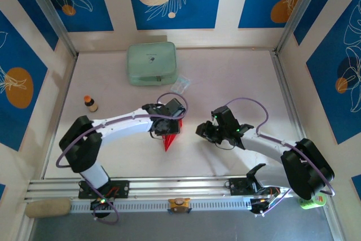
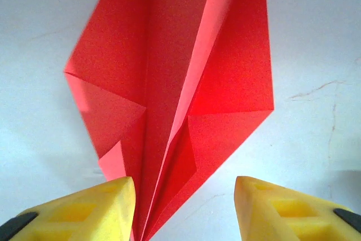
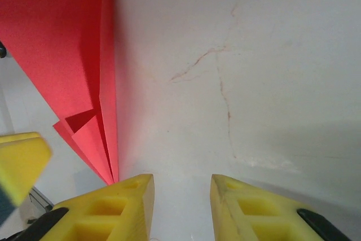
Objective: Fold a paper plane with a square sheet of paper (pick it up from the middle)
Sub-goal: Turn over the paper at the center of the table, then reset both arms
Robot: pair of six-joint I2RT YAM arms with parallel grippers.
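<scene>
Left tool (image 2: 185, 190) is hanging half-open, empty; paper plane (image 2: 169, 71) is lying on the counter (image 2: 316, 38) just ahead, tip between its jaws. Right tool (image 3: 181, 184) is hovering narrow, empty, alongside. Risk: if I am closing off-centre, one wing is getting crushed.

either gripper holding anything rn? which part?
Nothing is held. The left gripper is open astride the pointed end of the folded red paper, lying on the table; the right gripper is open over bare table beside it.
</scene>
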